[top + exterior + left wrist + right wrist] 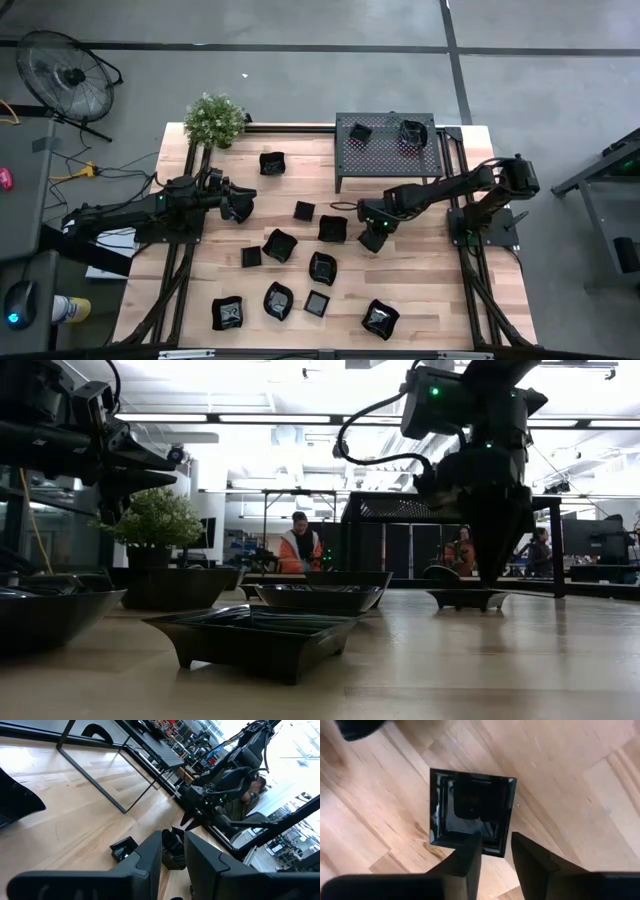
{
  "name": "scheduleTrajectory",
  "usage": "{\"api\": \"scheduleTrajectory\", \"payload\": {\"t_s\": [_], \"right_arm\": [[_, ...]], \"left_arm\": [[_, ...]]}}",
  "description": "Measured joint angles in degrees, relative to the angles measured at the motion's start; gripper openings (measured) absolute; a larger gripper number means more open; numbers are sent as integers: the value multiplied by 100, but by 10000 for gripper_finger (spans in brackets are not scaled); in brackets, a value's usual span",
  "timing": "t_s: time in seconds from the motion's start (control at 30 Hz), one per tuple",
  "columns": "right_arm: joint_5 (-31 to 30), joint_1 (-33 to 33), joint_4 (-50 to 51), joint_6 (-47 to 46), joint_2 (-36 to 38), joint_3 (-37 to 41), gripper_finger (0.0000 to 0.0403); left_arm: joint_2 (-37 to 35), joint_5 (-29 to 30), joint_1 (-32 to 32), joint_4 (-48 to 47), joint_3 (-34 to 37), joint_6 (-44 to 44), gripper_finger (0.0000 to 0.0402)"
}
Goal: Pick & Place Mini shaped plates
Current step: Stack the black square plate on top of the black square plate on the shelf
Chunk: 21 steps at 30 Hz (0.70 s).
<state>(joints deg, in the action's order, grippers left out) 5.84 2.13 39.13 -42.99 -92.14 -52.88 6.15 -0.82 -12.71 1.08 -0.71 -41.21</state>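
Right wrist view puts my right gripper [495, 852] over a square plate [471, 812] at table centre, fingers apart, gripping nothing — the pick step. Next I judge: lower, straddle its near rim, clench. Left gripper [238, 207] waits at nine o'clock, empty, fingers slightly parted.

I see glossy black mini shaped plates [279, 244] on the pale, streaky wood-grain table [420, 290]; upper centre, a black perforated rack [385, 145]; upper left, a green plant [214, 119].
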Motion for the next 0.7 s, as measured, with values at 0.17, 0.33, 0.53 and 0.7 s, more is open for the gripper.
{"api": "scheduleTrajectory", "payload": {"t_s": [0.17,0.33,0.53,0.7], "right_arm": [[-149,-36,4,129,-2,62,142],[-248,-61,-87,173,-39,122,153],[-88,-61,-294,248,-211,129,145],[-84,-66,-288,283,-223,128,138]], "left_arm": [[-1,-2,-1,0,0,0,81],[-1,0,0,0,0,0,81],[-1,-1,0,0,0,2,81],[-2,-1,-1,0,0,0,81]]}}
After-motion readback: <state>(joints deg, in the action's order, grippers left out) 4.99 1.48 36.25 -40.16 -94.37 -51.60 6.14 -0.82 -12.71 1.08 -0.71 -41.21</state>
